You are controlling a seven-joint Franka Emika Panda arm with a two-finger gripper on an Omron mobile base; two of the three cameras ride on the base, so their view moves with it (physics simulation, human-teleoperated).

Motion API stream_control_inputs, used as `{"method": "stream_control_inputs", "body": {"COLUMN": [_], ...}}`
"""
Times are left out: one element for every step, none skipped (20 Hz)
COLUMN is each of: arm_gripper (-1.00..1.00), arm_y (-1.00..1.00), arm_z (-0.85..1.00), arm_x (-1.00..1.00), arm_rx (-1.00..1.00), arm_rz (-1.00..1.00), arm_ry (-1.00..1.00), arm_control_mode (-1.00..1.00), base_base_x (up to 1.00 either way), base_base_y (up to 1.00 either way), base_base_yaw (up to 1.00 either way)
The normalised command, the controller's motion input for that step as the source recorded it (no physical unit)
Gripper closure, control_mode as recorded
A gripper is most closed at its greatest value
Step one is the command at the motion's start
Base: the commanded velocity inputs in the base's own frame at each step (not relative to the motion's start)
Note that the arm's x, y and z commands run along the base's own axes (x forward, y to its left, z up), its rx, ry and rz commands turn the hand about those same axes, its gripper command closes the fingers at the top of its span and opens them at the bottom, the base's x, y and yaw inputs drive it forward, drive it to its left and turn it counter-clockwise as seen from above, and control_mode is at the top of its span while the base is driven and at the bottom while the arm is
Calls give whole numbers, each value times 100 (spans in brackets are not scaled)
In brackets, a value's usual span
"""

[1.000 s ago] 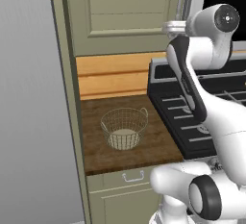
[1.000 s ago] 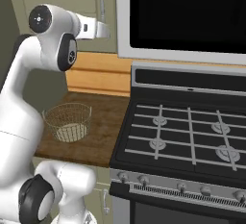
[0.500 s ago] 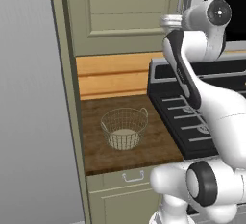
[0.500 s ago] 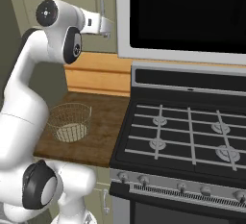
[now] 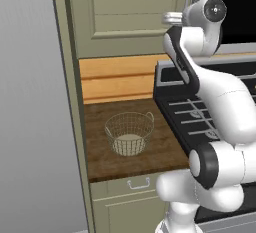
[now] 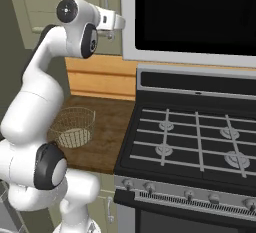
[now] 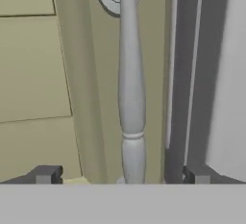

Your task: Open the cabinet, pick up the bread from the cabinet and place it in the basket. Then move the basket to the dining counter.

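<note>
Cabinet (image 5: 130, 12) first: it fills the upper middle of the left base view, its panelled door shut, so I judge the bread is inside, out of my sight. The door looks rigid and hinged, and I expect it to swing, not slide, so the pull should follow an arc. The place to take hold is the handle (image 7: 130, 88), a slim turned silver bar running up the centre of the hand view; it looks smooth and could slip unless I pinch it squarely around its thicker middle. My hand (image 7: 120, 177) is spread wide, one dark fingertip at the lower left and one at the lower right, with the bar standing between them and neither tip touching it as far as I can tell. In the right base view the hand (image 6: 111, 23) sits at upper left, just at the handle.

Below, the basket (image 5: 129, 132) rests on the wooden tabletop (image 5: 165, 149), left of centre; thin wire, likely light and easy to knock.

To the right the stove (image 6: 200, 137) butts against the tabletop, and the dark panel (image 6: 200, 12) above it stands close beside the handle, leaving my outer finger little room.
</note>
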Motion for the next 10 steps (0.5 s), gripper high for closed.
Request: {"method": "stream_control_inputs", "body": {"arm_gripper": [-100,-100,-100,-100,-100,-100,-100,-100,100,100], "arm_y": [-9,-7,-7,-4,-2,-1,0,0,0,0], "arm_z": [-4,-5,-6,-6,-7,-9,-9,-7,-5,-4], "arm_x": [66,66,66,66,69,69,69,67,67,69], "arm_rx": [0,0,0,0,0,0,0,0,0,0], "arm_rz": [0,0,0,0,0,0,0,0,0,0], "arm_ry": [0,0,0,0,0,0,0,0,0,0], "arm_control_mode": [-100,-100,-100,-100,-100,-100,-100,-100,-100,-100], "base_base_x": [0,0,0,0,0,0,0,0,0,0], "base_base_y": [0,0,0,0,0,0,0,0,0,0], "base_base_yaw": [0,0,0,0,0,0,0,0,0,0]}}
